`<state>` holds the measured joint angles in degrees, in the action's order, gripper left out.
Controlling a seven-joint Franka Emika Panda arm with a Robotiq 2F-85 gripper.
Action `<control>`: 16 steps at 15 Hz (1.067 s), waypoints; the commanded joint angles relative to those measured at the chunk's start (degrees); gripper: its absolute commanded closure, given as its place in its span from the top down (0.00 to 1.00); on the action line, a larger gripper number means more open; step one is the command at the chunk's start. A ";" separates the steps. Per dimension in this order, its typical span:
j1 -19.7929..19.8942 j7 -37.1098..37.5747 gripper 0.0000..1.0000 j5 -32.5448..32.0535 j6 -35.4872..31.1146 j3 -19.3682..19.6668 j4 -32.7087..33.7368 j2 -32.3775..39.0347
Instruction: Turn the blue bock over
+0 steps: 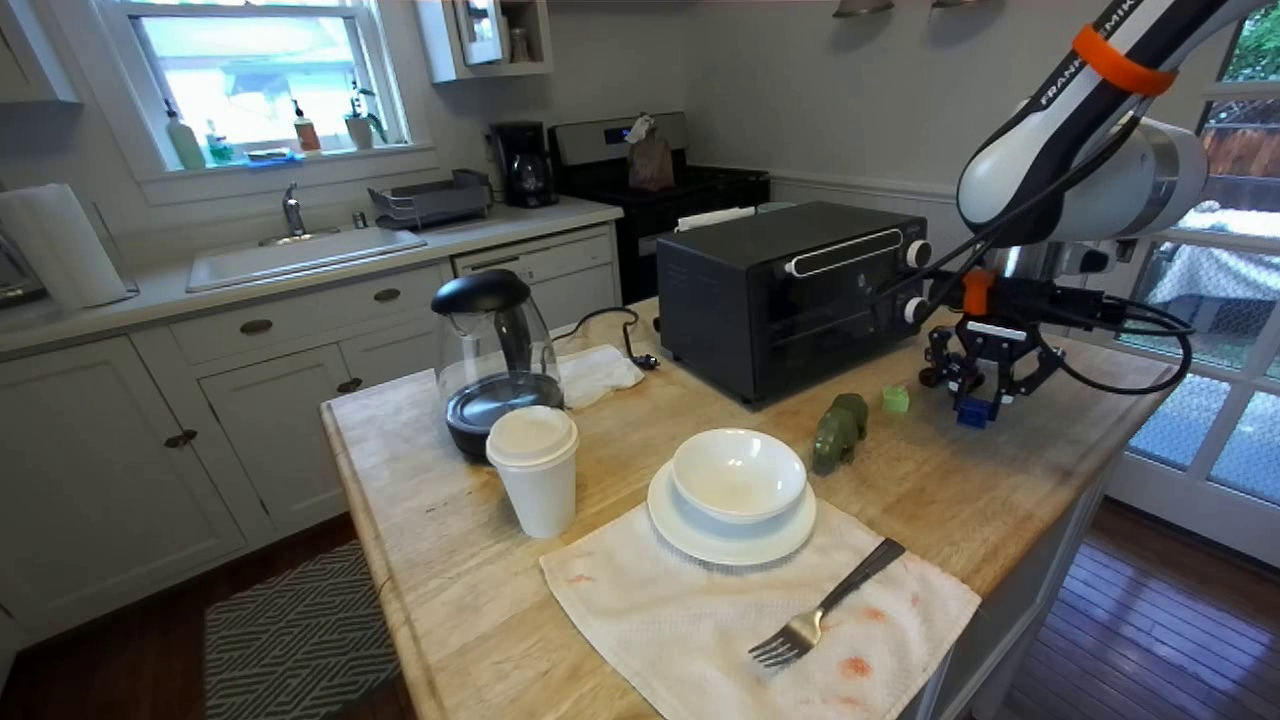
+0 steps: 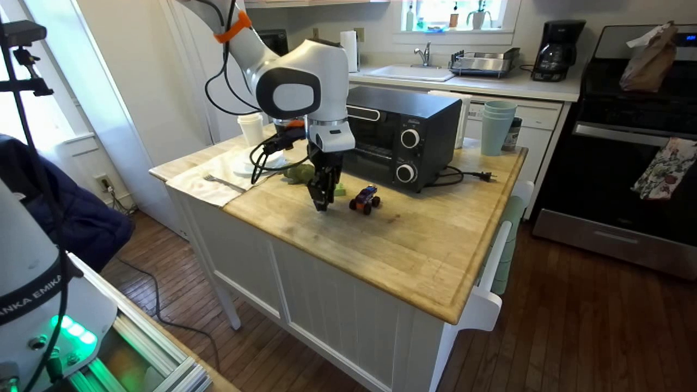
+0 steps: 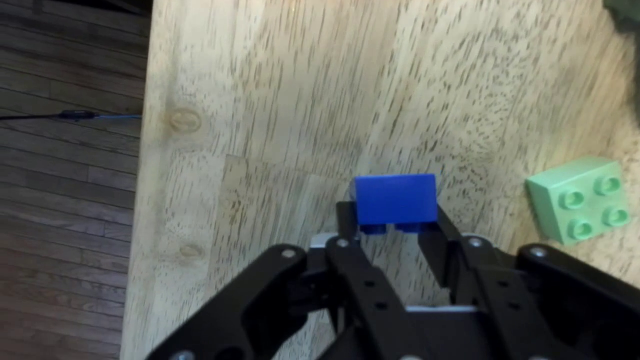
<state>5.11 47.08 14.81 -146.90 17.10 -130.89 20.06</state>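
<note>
The blue bock [image 3: 396, 199] is pinched between the two fingertips of my gripper [image 3: 392, 216] in the wrist view. Its plain side faces the camera, and dark studs show along its edge toward the palm. In an exterior view, the blue bock [image 1: 973, 413] sits at the bottom of my gripper [image 1: 980, 402], low over the wooden table; I cannot tell whether it touches the wood. Black fingers of my gripper [image 2: 322, 206] hide it in an exterior view.
A light green studded block [image 3: 580, 200] lies close by. Around it are a dark green animal figure [image 1: 840, 432], a toy truck [image 2: 365, 200] and the black toaster oven [image 2: 403, 141]. A white bowl [image 1: 738, 475] stands farther off. The table edge [image 3: 145, 165] runs along the wrist view's left.
</note>
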 commanded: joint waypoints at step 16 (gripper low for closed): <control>-12.89 35.24 0.11 -35.86 -11.43 12.43 -6.95 -1.26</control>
<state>-5.15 76.12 -15.63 -156.36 27.23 -136.37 19.15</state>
